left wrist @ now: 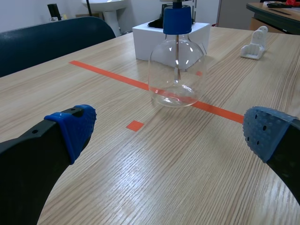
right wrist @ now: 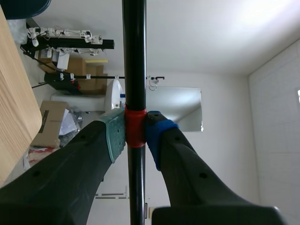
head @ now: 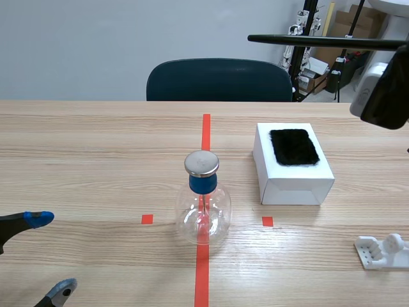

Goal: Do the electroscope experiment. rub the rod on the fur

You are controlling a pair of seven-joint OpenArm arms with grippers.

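A black rod (head: pixel 319 42) runs level high above the table's right side, held by my raised right arm at the picture's right edge. In the right wrist view my right gripper (right wrist: pixel 136 133) is shut on the rod (right wrist: pixel 134 56) at a red tape band. A black fur patch (head: pixel 293 146) lies on top of a white box (head: pixel 291 179), below the rod. The glass flask electroscope (head: pixel 202 203) with blue neck and metal cap stands on the red centre line. My left gripper (head: pixel 45 254) rests open low at the left, the electroscope (left wrist: pixel 177 65) ahead of it.
A white plastic stand (head: pixel 382 251) lies at the table's right front. A dark blue chair (head: pixel 219 80) stands behind the far edge. Boxes and equipment are stacked in the back right corner of the room.
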